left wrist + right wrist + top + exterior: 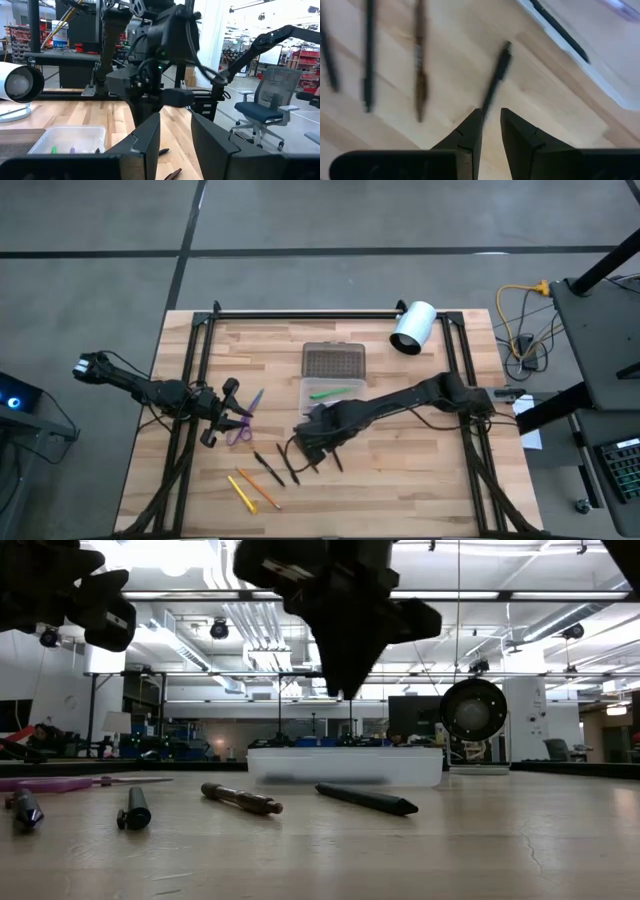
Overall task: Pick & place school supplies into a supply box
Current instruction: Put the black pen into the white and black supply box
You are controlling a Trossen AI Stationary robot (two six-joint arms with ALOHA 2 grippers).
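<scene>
Right hand (490,127) hovers just in front of the supply box (333,393), fingers slightly parted, nothing pinched — dark pen (495,82) on the bench directly below, long axis pointing at the box; left hand waits farther off.

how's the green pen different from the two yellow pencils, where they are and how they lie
The green pen lies inside the clear supply box, near the table's middle; the yellow pencils lie on the bare wood by the near edge. The pen shares the box with other pens and is nearly crosswise; the pencils lie slanted, side by side. All are thin, and no claw holds them.
</scene>
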